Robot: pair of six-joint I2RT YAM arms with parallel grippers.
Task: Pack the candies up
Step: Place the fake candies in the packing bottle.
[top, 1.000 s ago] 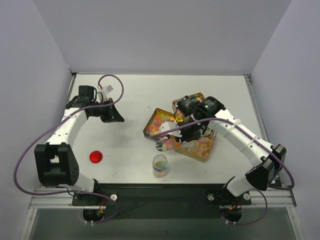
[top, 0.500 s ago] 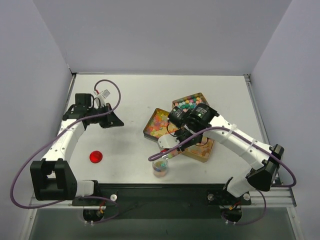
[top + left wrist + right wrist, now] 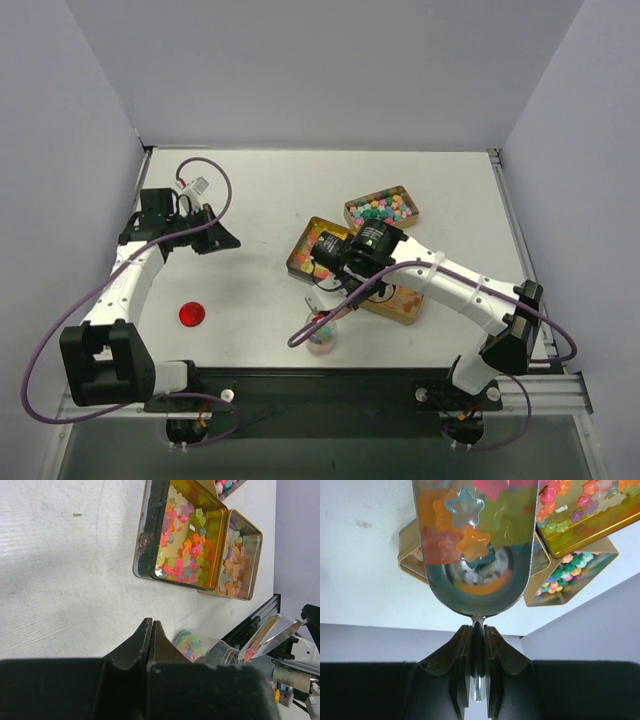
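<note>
Left side: the left gripper [image 3: 152, 625] hangs over bare table [image 3: 260, 190], jaws pressed together on nothing, well apart from the work. The red lid [image 3: 191, 314] lies alone near the front edge.

Centre: the clear jar [image 3: 320, 338] stands upright, part-filled. The right gripper [image 3: 478, 630] is clamped on the thin handle of a metal scoop [image 3: 475, 580], whose bowl carries star-shaped candies [image 3: 470, 540] and sits just above the jar mouth.

Right: more candies lie in three gold tins [image 3: 381, 208].

Hazards, as judged:
- The scoop bowl looks wide against the jar mouth, so a fast tip could shed candies onto the table.
- The slim handle may twist in the jaws.
- The purple cable [image 3: 296, 338] loops close beside the jar and could nudge it over.

Markings: no brand, label or legible writing found.
</note>
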